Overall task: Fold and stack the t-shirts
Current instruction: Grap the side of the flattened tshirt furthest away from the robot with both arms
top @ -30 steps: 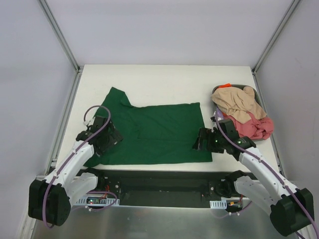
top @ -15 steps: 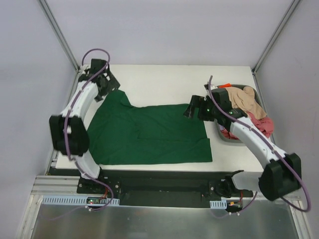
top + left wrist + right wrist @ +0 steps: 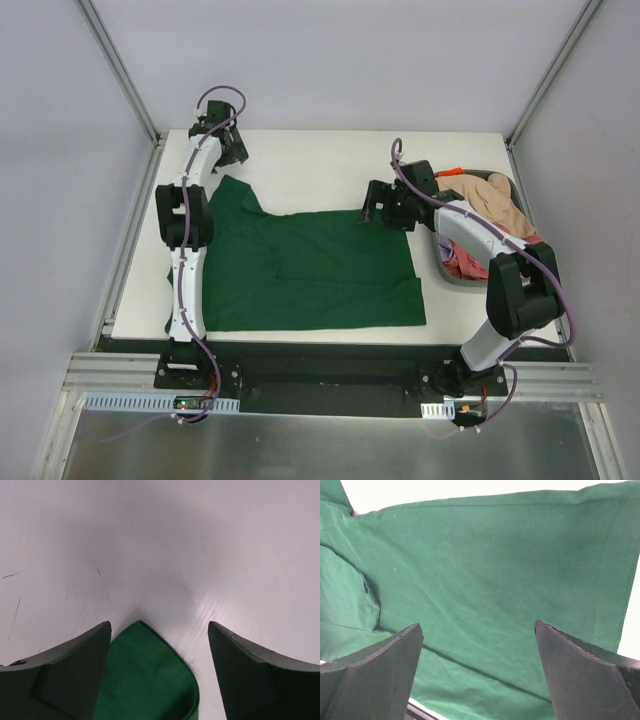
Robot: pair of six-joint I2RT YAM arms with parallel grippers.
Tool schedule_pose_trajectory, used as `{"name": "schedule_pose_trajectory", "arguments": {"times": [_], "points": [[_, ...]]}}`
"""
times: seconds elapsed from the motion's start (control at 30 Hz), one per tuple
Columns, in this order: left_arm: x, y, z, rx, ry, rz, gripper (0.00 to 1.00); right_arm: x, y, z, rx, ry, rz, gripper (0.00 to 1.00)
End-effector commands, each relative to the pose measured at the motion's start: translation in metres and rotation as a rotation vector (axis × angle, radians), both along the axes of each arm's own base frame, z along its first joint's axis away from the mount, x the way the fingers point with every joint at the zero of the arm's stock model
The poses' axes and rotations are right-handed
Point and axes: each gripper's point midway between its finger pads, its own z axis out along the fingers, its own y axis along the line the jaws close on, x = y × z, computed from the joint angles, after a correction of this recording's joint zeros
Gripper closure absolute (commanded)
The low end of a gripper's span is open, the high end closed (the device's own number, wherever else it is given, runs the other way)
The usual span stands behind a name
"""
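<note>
From above, the green shirt (image 3: pixel 300 270) lies flat on the surface (image 3: pixel 330 160), with the left gripper (image 3: pixel 230 155) at its far sleeve tip (image 3: pixel 232 182) and the right gripper (image 3: pixel 372 208) at its far hem. Left wrist: gripper spread, sleeve tip between its fingers. Right wrist: gripper spread over the shirt. The cloth looks limp and light; pinching its edges seems best

— What is everything resting on?
— A white table (image 3: pixel 330 160). The left wrist view shows a few faint scratches on it.
— What lies on it?
— A dark green t-shirt (image 3: pixel 300 270), spread flat across the middle. Its hem is toward the right and one sleeve points at the far left corner. Its near edge runs close to the table's near edge.
— Anything else?
— A grey bin (image 3: pixel 452 277) at the right edge, just beside the shirt's hem.
</note>
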Motion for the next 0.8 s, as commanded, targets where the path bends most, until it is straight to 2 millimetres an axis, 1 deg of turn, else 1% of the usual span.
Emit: {"name": "schedule_pose_trajectory", "arguments": {"times": [0.0,0.07,0.13,0.23,0.37,0.4,0.47,0.67,0.77], "points": [[0.001,0.01,0.012,0.052,0.009,-0.076,0.25,0.022,0.003,0.01,0.005,-0.05,-0.004,0.04],[-0.001,0.012,0.01,0.065,0.016,-0.081,0.3,0.029,0.002,0.009,0.002,-0.05,-0.016,0.04],[-0.006,0.008,0.007,0.051,0.035,-0.115,0.27,0.037,-0.001,0.009,-0.008,-0.054,-0.033,0.04],[-0.014,0.002,-0.003,0.03,0.079,-0.152,0.26,0.042,-0.002,0.014,-0.006,-0.062,-0.048,0.04],[-0.021,-0.001,-0.011,0.015,0.127,-0.168,0.28,0.04,-0.004,0.014,0.003,-0.062,-0.056,0.04],[-0.024,-0.001,-0.015,0.012,0.145,-0.166,0.29,0.037,-0.004,0.011,0.002,-0.053,-0.058,0.04],[-0.026,0.0,-0.017,0.007,0.16,-0.164,0.3,0.033,-0.005,0.009,0.003,-0.05,-0.059,0.04],[-0.033,0.003,-0.03,-0.018,0.219,-0.147,0.37,0.024,-0.009,0.005,0.014,-0.042,-0.07,0.04],[-0.043,0.0,-0.04,-0.045,0.268,-0.16,0.4,0.022,-0.007,0.005,0.024,-0.042,-0.068,0.04]]}}
